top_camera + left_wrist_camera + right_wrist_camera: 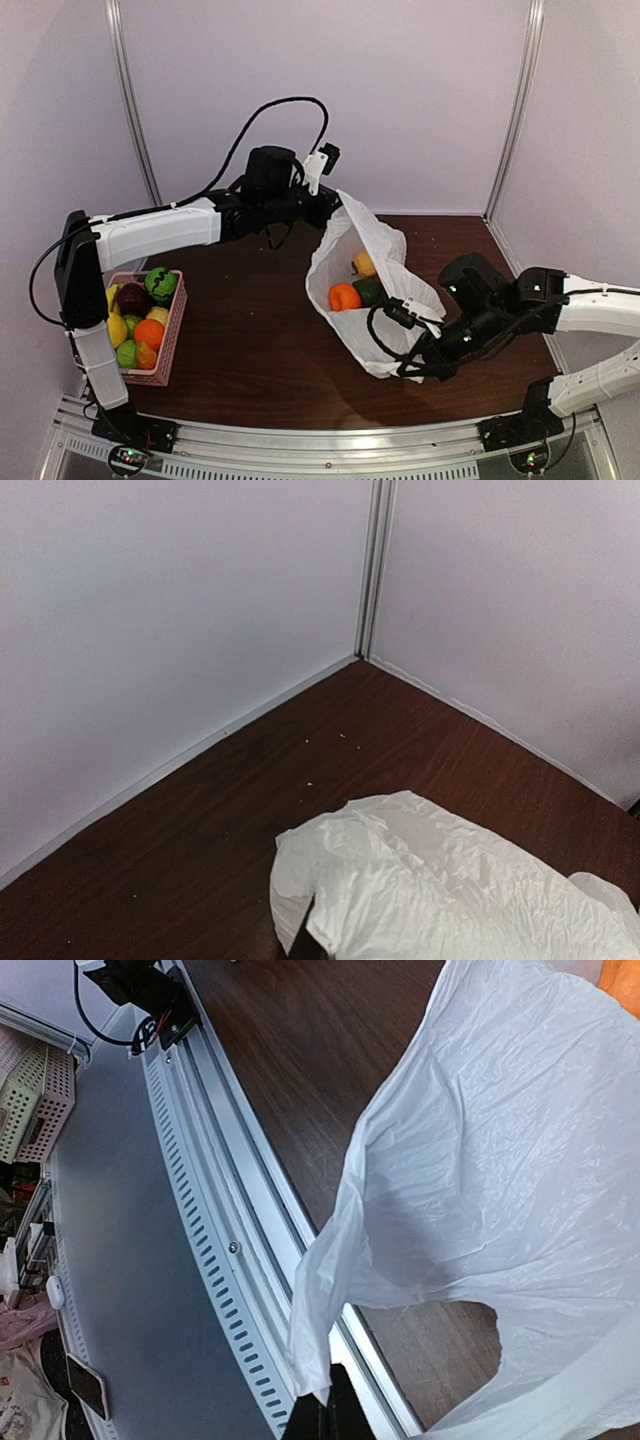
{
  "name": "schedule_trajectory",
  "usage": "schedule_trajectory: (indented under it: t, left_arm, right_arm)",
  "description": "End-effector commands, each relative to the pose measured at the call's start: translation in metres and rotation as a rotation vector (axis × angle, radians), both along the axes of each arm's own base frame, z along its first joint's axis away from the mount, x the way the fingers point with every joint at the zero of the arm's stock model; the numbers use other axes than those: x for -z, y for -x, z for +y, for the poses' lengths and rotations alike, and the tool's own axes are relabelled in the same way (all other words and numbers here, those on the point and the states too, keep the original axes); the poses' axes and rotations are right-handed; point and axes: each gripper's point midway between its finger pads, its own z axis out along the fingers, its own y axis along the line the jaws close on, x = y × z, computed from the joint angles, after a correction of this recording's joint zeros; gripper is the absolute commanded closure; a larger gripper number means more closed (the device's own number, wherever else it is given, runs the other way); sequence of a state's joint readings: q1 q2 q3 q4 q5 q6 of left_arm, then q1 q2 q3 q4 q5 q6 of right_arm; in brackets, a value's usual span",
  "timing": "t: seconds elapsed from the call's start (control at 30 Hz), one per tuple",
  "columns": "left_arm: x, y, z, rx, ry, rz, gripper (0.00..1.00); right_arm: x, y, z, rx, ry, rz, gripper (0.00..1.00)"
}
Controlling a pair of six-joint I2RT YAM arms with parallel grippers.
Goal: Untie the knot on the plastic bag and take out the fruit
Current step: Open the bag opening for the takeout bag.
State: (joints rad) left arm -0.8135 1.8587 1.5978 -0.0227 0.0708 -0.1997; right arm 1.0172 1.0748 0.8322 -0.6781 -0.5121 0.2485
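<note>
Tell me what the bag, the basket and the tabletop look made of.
The plastic bag: thin white film, crinkled, faintly translucent. The pink basket: likely moulded plastic, lattice-perforated walls. The table: dark brown wood grain, matte; solid wood or laminate, cannot tell.

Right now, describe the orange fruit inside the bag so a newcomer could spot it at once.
On the wooden table, right of centre, is the white plastic bag, held open. Three fruits show inside: the orange fruit sits at the left rim, beside the dark green fruit and nearer the front edge than the yellow fruit. It alone there is orange.
</note>
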Motion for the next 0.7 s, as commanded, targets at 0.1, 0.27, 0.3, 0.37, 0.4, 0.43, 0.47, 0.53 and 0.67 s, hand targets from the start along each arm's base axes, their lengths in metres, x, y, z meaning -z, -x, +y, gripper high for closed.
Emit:
schedule_trajectory:
  t: [0.1,0.27,0.3,0.37,0.4,0.43,0.47,0.53,0.67]
  left_arm:
    - [-0.015,-0.053,0.023,-0.145,0.064,-0.054,1.0]
    - [-0.003,-0.047,0.013,-0.079,0.055,-0.025,1.0]
    - [-0.004,-0.044,0.011,-0.061,0.057,-0.019,1.0]
    - [-0.006,-0.037,0.009,-0.026,0.058,-0.006,0.97]
    - [-0.008,-0.034,0.009,-0.015,0.057,0.001,0.89]
    - [-0.008,-0.029,0.01,-0.002,0.049,0.016,0.76]
    - [-0.011,-0.024,0.012,0.009,0.048,0.025,0.62]
    - [-0.016,-0.013,0.017,0.026,0.05,0.044,0.37]
    - [-0.018,0.006,0.035,0.01,0.05,0.101,0.14]
  right_arm:
    - [0.012,0.048,-0.019,-0.067,0.055,0.176,1.0]
    - [-0.007,0.037,-0.006,-0.039,-0.024,0.127,1.0]
    - [-0.015,0.032,-0.001,-0.028,-0.051,0.108,1.0]
    - [-0.036,0.021,0.007,0.003,-0.112,0.054,0.9]
    - [-0.049,0.015,0.011,0.023,-0.146,0.024,0.83]
    - [-0.061,0.01,0.013,0.041,-0.173,-0.005,0.72]
    - [-0.073,0.005,0.014,0.059,-0.196,-0.037,0.6]
    - [-0.095,-0.006,0.015,0.102,-0.227,-0.096,0.43]
    - [-0.127,-0.03,0.009,0.197,-0.233,-0.213,0.25]
